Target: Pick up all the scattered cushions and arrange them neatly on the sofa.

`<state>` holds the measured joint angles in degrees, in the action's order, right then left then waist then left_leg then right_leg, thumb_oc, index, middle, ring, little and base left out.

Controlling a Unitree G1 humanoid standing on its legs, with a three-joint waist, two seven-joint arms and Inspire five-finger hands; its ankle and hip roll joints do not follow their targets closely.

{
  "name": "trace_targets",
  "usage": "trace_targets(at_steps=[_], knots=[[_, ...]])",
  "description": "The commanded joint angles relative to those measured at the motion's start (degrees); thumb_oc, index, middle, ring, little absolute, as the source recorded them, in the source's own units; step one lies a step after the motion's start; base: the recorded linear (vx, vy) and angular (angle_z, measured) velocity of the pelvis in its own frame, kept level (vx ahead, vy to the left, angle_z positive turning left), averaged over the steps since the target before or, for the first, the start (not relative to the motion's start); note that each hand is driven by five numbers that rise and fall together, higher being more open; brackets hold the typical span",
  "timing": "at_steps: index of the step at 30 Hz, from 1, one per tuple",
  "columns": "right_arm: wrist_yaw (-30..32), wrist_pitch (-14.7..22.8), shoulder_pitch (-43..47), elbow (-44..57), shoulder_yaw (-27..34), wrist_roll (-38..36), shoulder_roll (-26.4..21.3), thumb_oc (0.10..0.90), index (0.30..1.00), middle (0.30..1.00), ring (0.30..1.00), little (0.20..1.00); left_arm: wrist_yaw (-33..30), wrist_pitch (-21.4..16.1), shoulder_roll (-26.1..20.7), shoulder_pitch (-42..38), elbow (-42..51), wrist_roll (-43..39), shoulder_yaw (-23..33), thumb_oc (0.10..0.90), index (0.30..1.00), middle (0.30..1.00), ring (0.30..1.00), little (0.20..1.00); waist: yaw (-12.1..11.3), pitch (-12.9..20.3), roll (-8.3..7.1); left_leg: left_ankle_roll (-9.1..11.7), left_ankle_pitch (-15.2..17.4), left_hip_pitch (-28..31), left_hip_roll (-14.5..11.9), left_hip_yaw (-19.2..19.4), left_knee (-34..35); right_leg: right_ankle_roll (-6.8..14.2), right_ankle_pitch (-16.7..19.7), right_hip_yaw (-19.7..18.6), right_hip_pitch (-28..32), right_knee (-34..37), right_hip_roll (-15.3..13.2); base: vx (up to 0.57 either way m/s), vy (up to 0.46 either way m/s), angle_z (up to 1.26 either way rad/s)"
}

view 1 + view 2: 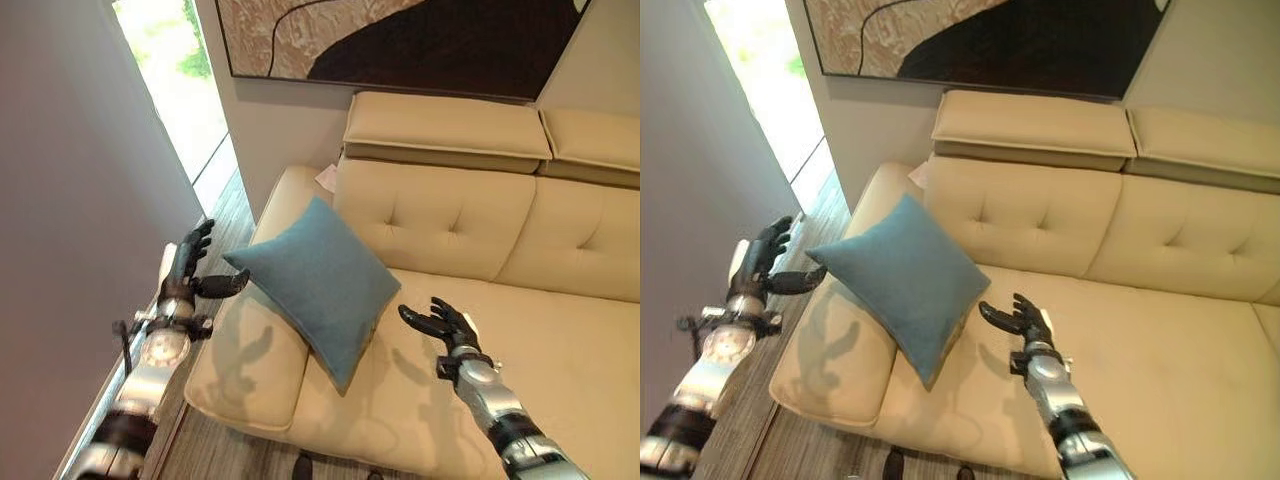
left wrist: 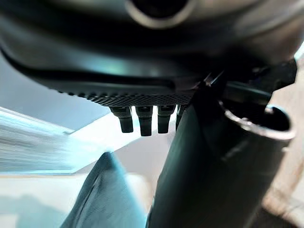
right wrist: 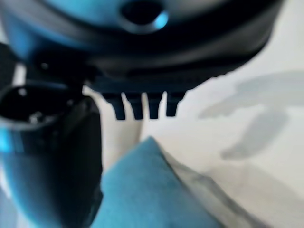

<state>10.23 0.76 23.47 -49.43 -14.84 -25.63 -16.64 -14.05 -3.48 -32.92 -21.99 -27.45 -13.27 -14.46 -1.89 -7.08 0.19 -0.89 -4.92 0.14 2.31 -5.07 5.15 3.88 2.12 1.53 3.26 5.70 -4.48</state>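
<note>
- A blue cushion [image 1: 318, 284] is seen at centre frame, propped on one corner against the cream sofa [image 1: 560, 330], between armrest and seat.
- The left hand [image 1: 188, 262] is held spread at left, thumb just beside the cushion's corner.
- The right hand [image 1: 442, 323] is held spread at lower right, apart from the cushion.

Both silver-grey arms reach forward and apart. The left hand [image 1: 186, 265] is raised at the near left, fingers straight, thumb pointing right. The right hand [image 1: 445, 324] hovers lower on the right, fingers spread and relaxed.
</note>
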Motion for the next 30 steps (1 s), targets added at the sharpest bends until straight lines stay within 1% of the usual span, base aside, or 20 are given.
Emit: trace_targets(at_steps=[1, 3, 5, 8, 9, 10, 11, 12, 14, 17, 20, 24, 26, 28, 29, 30], knots=[[-3.51, 1.16, 10.46, -3.41, -5.69, -3.34, 2.46, 0.800, 0.900, 0.900, 0.900, 0.900, 0.40, -1.05, 0.03, -17.98, -7.81, 6.28, -4.99, 0.800, 0.900, 0.900, 0.900, 0.900, 1.10, 1.26, 0.24, 0.64, 6.59, 1.97, 0.96, 1.23, -0.15, 2.90, -5.26, 1.50, 6.38, -2.43, -1.24, -0.03, -0.024, -0.14], [-5.87, 0.24, 12.49, -5.92, -9.08, -4.78, 4.22, 0.800, 0.900, 0.900, 0.900, 0.900, 0.25, -0.76, 1.46, -21.92, -13.64, 6.78, -7.61, 0.800, 0.900, 0.900, 0.900, 0.900, 1.10, 0.85, 0.16, 0.76, 6.42, 1.49, 0.91, 1.30, -0.15, 2.93, -5.08, 1.45, 5.89, -2.35, -1.11, -0.04, -0.034, -0.03], [-8.02, -0.35, 13.88, -7.81, -12.44, -7.02, 6.54, 0.800, 0.900, 0.900, 0.900, 0.900, 0.03, -0.88, 4.04, -24.56, -19.22, 5.48, -9.09, 0.800, 0.900, 0.900, 0.900, 0.900, 1.20, 0.32, 0.10, 0.94, 6.07, 0.80, 0.83, 1.41, -0.15, 2.94, -4.82, 1.41, 5.19, -2.18, -0.99, -0.05, -0.035, -0.06], [-10.13, -0.97, 15.84, -9.77, -17.32, -8.35, 9.49, 0.800, 0.900, 0.900, 0.900, 0.900, 0.74, -0.62, 7.89, -27.55, -28.71, 3.81, -11.61, 0.800, 0.900, 0.900, 0.900, 0.900, 1.55, -0.11, 0.10, 1.18, 5.52, -0.40, 0.77, 1.61, -0.15, 2.89, -4.36, 1.21, 4.01, -1.79, -0.76, -0.06, -0.022, -0.03], [-10.65, -1.00, 16.47, -10.10, -18.62, -8.35, 10.07, 0.582, 0.573, 0.573, 0.573, 0.573, 1.58, -0.51, 8.81, -28.02, -30.92, 3.08, -12.38, 0.522, 0.484, 0.484, 0.484, 0.484, 1.65, -0.20, 0.23, 1.26, 5.36, -0.93, 0.72, 1.62, -0.15, 2.88, -4.22, 1.16, 3.49, -1.67, -0.68, -0.05, -0.017, -0.08], [-11.26, -1.30, 16.62, -10.88, -19.87, -8.07, 10.83, 0.488, 0.432, 0.432, 0.432, 0.432, 2.46, -0.19, 9.53, -28.14, -33.05, 3.23, -13.15, 0.400, 0.300, 0.300, 0.300, 0.300, 1.69, -0.31, 0.31, 1.28, 5.22, -1.27, 0.67, 1.68, -0.15, 2.88, -4.10, 1.12, 3.13, -1.58, -0.60, -0.05, -0.015, -0.07], [-11.69, -1.53, 17.04, -11.71, -21.48, -7.22, 11.40, 0.419, 0.328, 0.328, 0.328, 0.328, 2.85, 0.25, 10.43, -28.26, -35.94, 4.03, -14.06, 0.400, 0.300, 0.300, 0.300, 0.300, 1.78, -0.47, 0.39, 1.33, 5.09, -1.59, 0.66, 1.82, -0.15, 2.93, -3.92, 1.11, 2.70, -1.51, -0.59, -0.04, -0.013, -0.02], [-11.91, -1.76, 17.33, -12.28, -22.44, -6.21, 11.91, 0.400, 0.300, 0.300, 0.300, 0.300, 2.45, 0.78, 11.02, -28.70, -37.26, 5.10, -14.79, 0.400, 0.300, 0.300, 0.300, 0.300, 1.78, -0.46, 0.39, 1.33, 5.00, -1.88, 0.64, 1.83, -0.15, 2.95, -3.82, 1.12, 2.45, -1.46, -0.58, 0.00, 0.000, 0.00], [-12.05, -1.91, 17.26, -14.02, -23.33, -4.45, 13.75, 0.400, 0.300, 0.300, 0.300, 0.300, 1.46, 1.97, 12.58, -27.36, -41.39, 11.29, -16.74, 0.400, 0.300, 0.300, 0.300, 0.300, 1.79, -0.45, 0.24, 1.30, 4.89, -2.21, 0.61, 1.91, -0.15, 2.91, -3.73, 0.87, 2.17, -1.40, -0.62, 0.00, 0.000, 0.00], [-11.15, -1.97, 16.13, -15.80, -23.33, -2.31, 15.06, 0.400, 0.300, 0.300, 0.300, 0.300, 2.56, 3.04, 14.38, -24.07, -45.40, 11.10, -15.50, 0.400, 0.300, 0.300, 0.300, 0.300, 2.13, -0.31, 0.11, 1.27, 5.13, -1.85, 0.63, 2.15, -0.15, 2.86, -3.78, 0.45, 2.49, -1.38, -0.64, 0.01, -0.003, -0.01], [-9.49, -1.45, 14.11, -16.90, -21.14, -0.73, 15.18, 0.400, 0.300, 0.300, 0.300, 0.300, 2.67, 2.93, 15.11, -20.57, -45.51, 9.43, -13.45, 0.400, 0.300, 0.300, 0.300, 0.300, 2.51, -0.10, 0.23, 1.23, 5.56, -0.79, 0.55, 2.39, -0.15, 2.75, -4.00, 0.36, 3.16, -1.45, -0.61, 0.05, 0.002, -0.02], [-7.52, -0.36, 10.80, -14.20, -16.52, -3.07, 13.27, 0.400, 0.300, 0.300, 0.300, 0.300, 2.29, 2.08, 15.00, -17.99, -40.72, 8.42, -12.80, 0.400, 0.300, 0.300, 0.300, 0.300, 3.11, 0.19, 0.54, 1.12, 6.00, 0.57, 0.63, 2.40, -0.15, 2.73, -4.19, 0.44, 4.36, -1.47, -0.64, 0.02, 0.004, 0.00], [-6.75, 0.42, 7.55, -8.96, -13.84, -4.22, 11.43, 0.400, 0.300, 0.300, 0.300, 0.300, 1.95, 1.11, 14.38, -16.55, -33.30, 6.33, -11.58, 0.400, 0.300, 0.300, 0.300, 0.300, 3.33, 0.25, 0.60, 1.08, 6.15, 1.07, 0.57, 2.40, -0.15, 2.75, -4.22, 0.64, 4.70, -1.67, -0.68, 0.00, 0.000, 0.00], [-5.83, 1.36, 3.54, -1.33, -10.90, -3.76, 8.26, 0.400, 0.300, 0.300, 0.300, 0.300, 1.57, -0.15, 13.71, -14.49, -26.53, 3.63, -9.36, 0.400, 0.300, 0.300, 0.300, 0.300, 3.73, 0.46, 0.58, 1.01, 6.30, 1.50, 0.59, 2.28, -0.15, 2.83, -4.28, 0.75, 4.96, -1.93, -0.69, 0.00, 0.000, 0.02], [-5.03, 1.94, 1.18, 2.61, -8.84, -3.21, 6.31, 0.800, 0.900, 0.900, 0.900, 0.900, 1.52, -0.65, 13.32, -13.35, -22.95, 2.61, -8.37, 0.400, 0.300, 0.300, 0.300, 0.300, 4.00, 0.60, 0.62, 0.92, 6.43, 1.76, 0.58, 2.30, -0.15, 2.88, -4.35, 0.84, 5.01, -2.14, -0.68, 0.00, 0.000, 0.00], [-4.25, 2.46, -1.20, 4.75, -6.69, -2.78, 4.93, 0.800, 0.900, 0.900, 0.900, 0.900, 1.44, -0.83, 12.99, -12.31, -19.85, 2.08, -7.69, 0.400, 0.300, 0.300, 0.300, 0.300, 4.21, 0.82, 0.78, 0.84, 6.55, 1.99, 0.60, 2.29, -0.15, 2.92, -4.38, 0.82, 5.15, -2.24, -0.68, 0.00, 0.000, 0.00]])
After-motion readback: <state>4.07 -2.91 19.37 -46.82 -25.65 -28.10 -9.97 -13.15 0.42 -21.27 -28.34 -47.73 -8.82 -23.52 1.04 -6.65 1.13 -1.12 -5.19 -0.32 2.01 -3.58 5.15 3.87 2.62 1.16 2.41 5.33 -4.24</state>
